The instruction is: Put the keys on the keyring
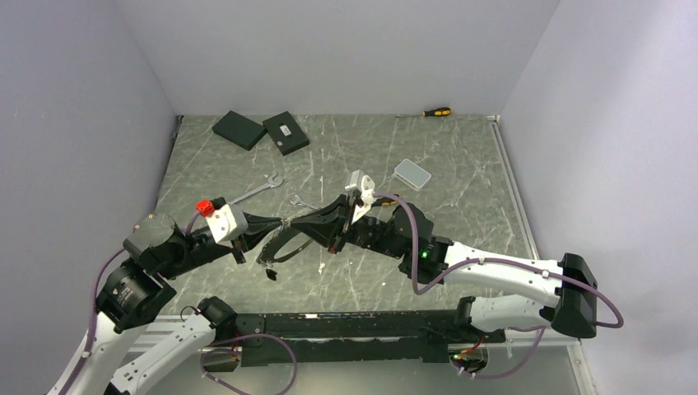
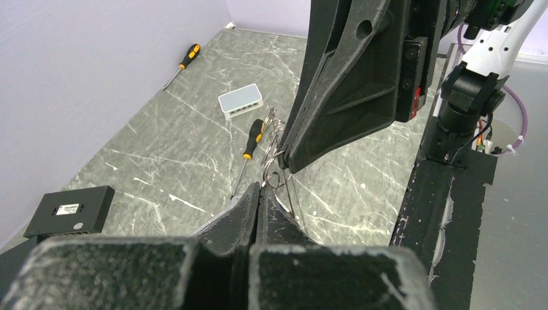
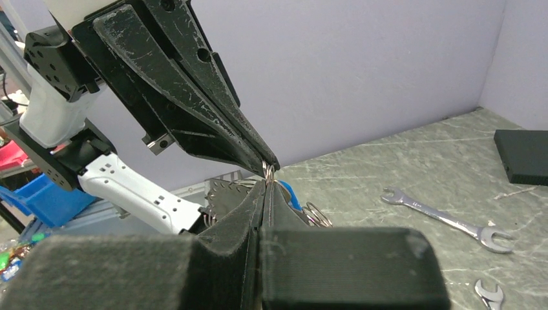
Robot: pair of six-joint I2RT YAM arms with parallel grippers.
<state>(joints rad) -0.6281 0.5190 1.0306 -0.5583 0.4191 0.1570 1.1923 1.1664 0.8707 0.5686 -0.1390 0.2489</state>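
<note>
My two grippers meet tip to tip above the middle of the table. The left gripper (image 1: 282, 224) is shut on the thin wire keyring (image 2: 276, 173) at its fingertips (image 2: 260, 188). The right gripper (image 1: 298, 222) is shut on the same keyring (image 3: 268, 170), and the left fingers come down onto it from the upper left. The rest of the loop (image 1: 284, 248) hangs under both grippers. The two keys are silver spanners lying loose on the table behind the grippers, one longer (image 1: 259, 188) and one shorter (image 1: 300, 200). Both also show in the right wrist view, the longer (image 3: 446, 219) and the shorter (image 3: 491, 294).
Two black boxes (image 1: 239, 129) (image 1: 286, 132) lie at the back left. A small white box (image 1: 411, 174) sits right of centre. One yellow-and-black screwdriver (image 1: 436, 112) lies by the back wall, and another (image 2: 253, 137) lies under the right gripper. Walls close three sides.
</note>
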